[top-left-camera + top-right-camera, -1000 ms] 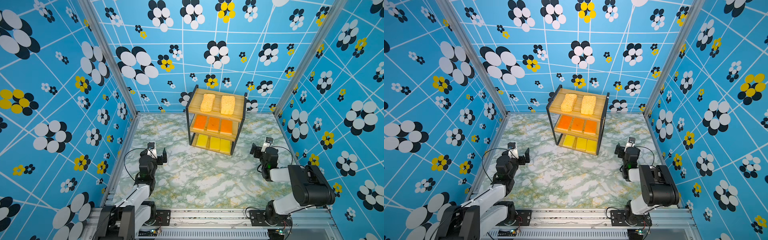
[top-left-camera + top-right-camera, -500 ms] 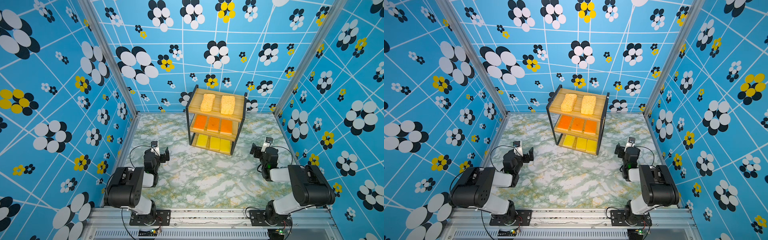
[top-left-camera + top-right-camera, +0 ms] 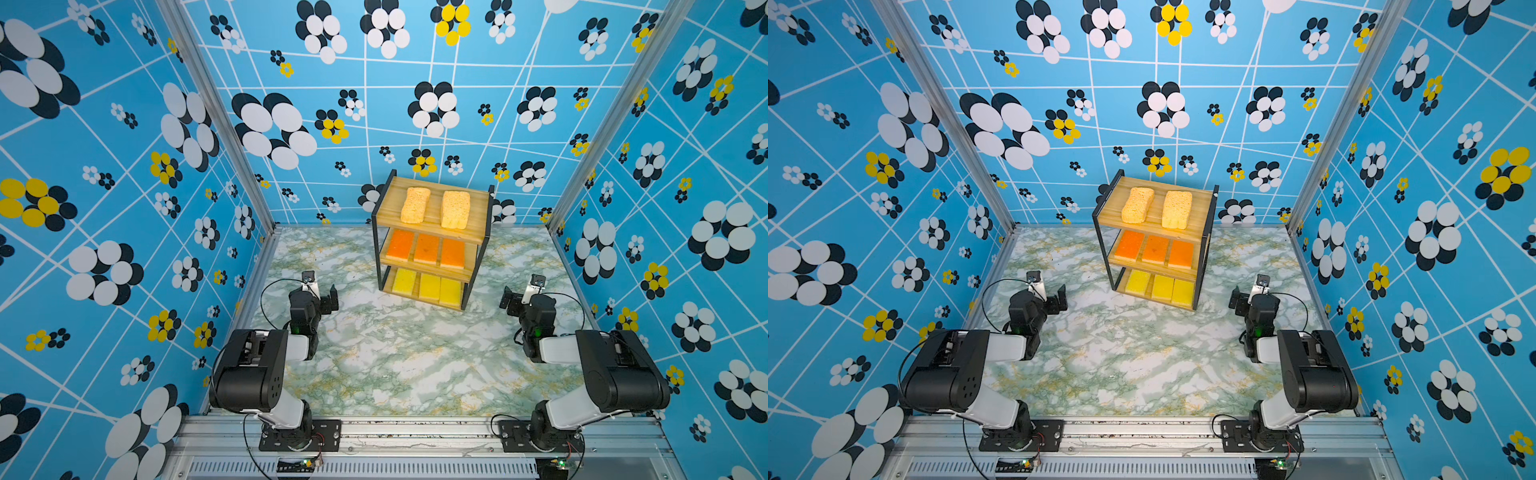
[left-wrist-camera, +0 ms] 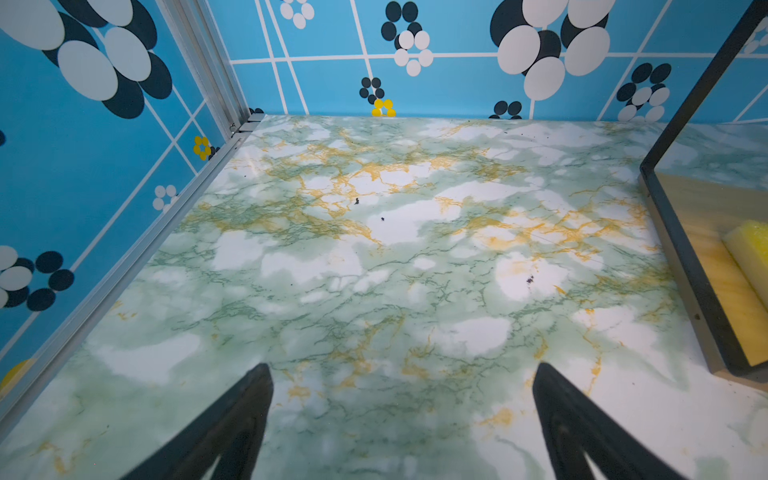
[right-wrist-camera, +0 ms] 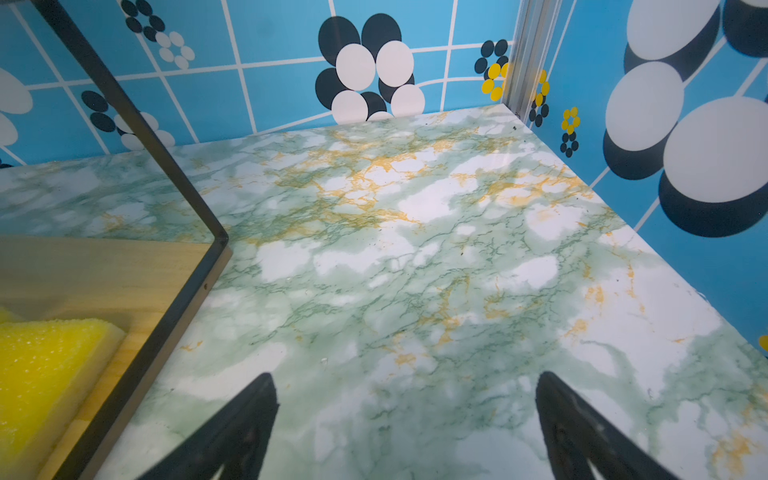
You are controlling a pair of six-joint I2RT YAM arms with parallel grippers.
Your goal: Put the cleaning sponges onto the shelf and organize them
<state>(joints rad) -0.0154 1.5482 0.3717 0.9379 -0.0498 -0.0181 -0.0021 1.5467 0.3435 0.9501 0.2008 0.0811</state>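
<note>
The shelf (image 3: 435, 208) (image 3: 1156, 203) stands at the back middle of the table. Its top board carries two tan sponges (image 3: 414, 205) (image 3: 1177, 209), the middle board three orange sponges (image 3: 426, 248) (image 3: 1155, 249), the bottom board three yellow sponges (image 3: 429, 286) (image 3: 1162, 286). My left gripper (image 3: 328, 297) (image 4: 401, 370) hangs open and empty over bare table, left of the shelf's front. On the other side my right gripper (image 3: 509, 299) (image 5: 405, 378) is open and empty too. Each wrist view catches one yellow sponge (image 4: 748, 245) (image 5: 45, 365) on the bottom board.
The marble-patterned table (image 3: 407, 357) is boxed in by blue flowered walls with aluminium corner posts (image 3: 257, 195). Both arm bases sit on a metal rail (image 3: 415, 432) along the front edge. The shelf's black frame (image 4: 681, 257) (image 5: 183, 282) lies close beside each gripper.
The left arm has folded back, its elbow now raised near its base, and its gripper has come down slightly. The right arm and the sponges have not moved.
</note>
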